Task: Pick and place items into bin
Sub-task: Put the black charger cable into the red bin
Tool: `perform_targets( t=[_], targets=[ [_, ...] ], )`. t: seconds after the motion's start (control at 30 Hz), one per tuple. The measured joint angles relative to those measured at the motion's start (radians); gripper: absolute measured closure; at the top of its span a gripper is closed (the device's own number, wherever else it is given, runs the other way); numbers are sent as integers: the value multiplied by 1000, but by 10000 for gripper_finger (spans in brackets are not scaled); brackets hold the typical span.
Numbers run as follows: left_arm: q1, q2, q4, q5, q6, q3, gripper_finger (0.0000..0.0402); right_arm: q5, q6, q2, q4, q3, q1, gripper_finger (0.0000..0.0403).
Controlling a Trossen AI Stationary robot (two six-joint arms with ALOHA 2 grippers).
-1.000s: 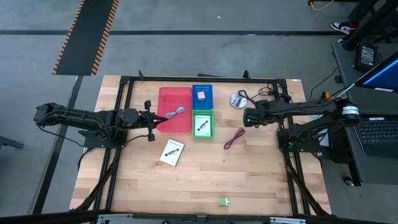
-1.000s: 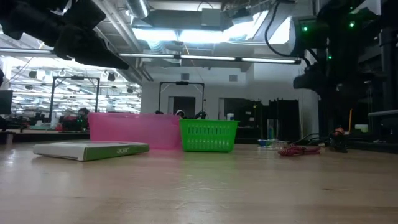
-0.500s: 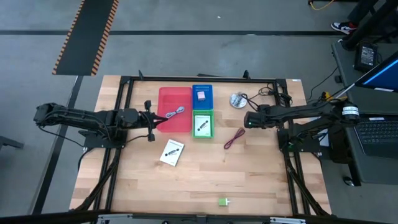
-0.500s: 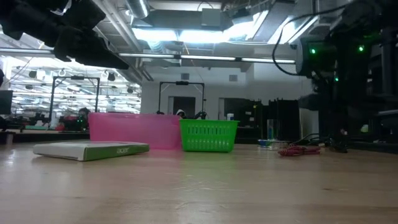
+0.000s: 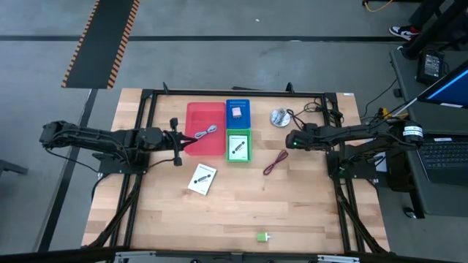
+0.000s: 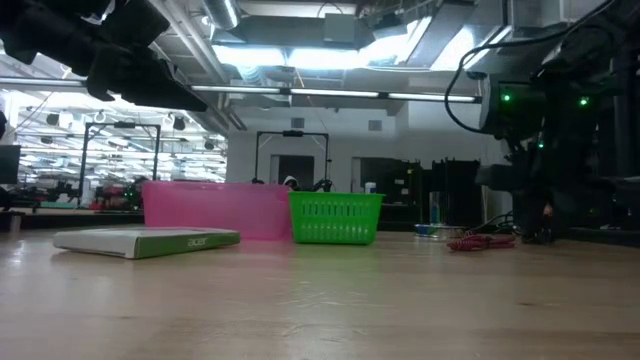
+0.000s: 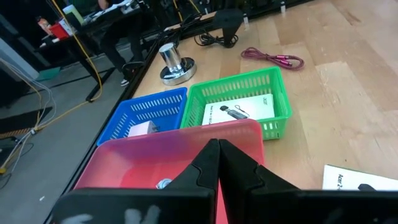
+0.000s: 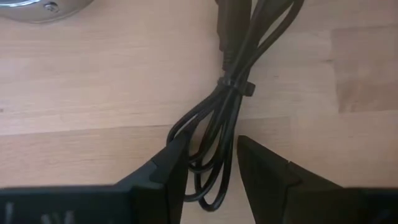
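High view, stock as sorted: red bin (image 5: 204, 128) holds a grey-blue cable (image 5: 207, 133); blue bin (image 5: 238, 112) holds a small pink block (image 5: 238, 113); green bin (image 5: 238, 146) holds one white card (image 5: 236, 147).

Outstanding on the surface (image 5: 292, 212): second white card (image 5: 202, 179), dark red cable (image 5: 276, 162), green block (image 5: 262, 237), black cable (image 8: 217, 118). Judged roughly half done.

Right tool (image 8: 205, 165): fingers spread, straddling the black cable's loop beside the silver disc (image 5: 278, 117), not yet pinching.

Left tool (image 7: 214, 163): fingers pressed together, empty, above the red bin.

Markings: low view shows "acer" on the loose card's edge (image 6: 148, 241); left wrist view shows "Acer" on both cards.
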State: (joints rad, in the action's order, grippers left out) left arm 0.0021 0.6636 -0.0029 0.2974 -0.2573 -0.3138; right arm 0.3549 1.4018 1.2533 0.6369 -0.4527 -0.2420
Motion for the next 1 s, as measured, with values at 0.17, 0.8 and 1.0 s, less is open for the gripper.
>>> perform_targets(
  t=[0.17,0.8,1.0],
  targets=[
    [0,0,0,0,-10,0,398,-2,-20,0,-4,0,0,288],
    [0,0,0,0,-11,0,398,-44,-129,1,6,-9,3,400],
    [0,0,0,1,-11,0,398,-108,-231,2,11,-57,35,401]
  ],
)
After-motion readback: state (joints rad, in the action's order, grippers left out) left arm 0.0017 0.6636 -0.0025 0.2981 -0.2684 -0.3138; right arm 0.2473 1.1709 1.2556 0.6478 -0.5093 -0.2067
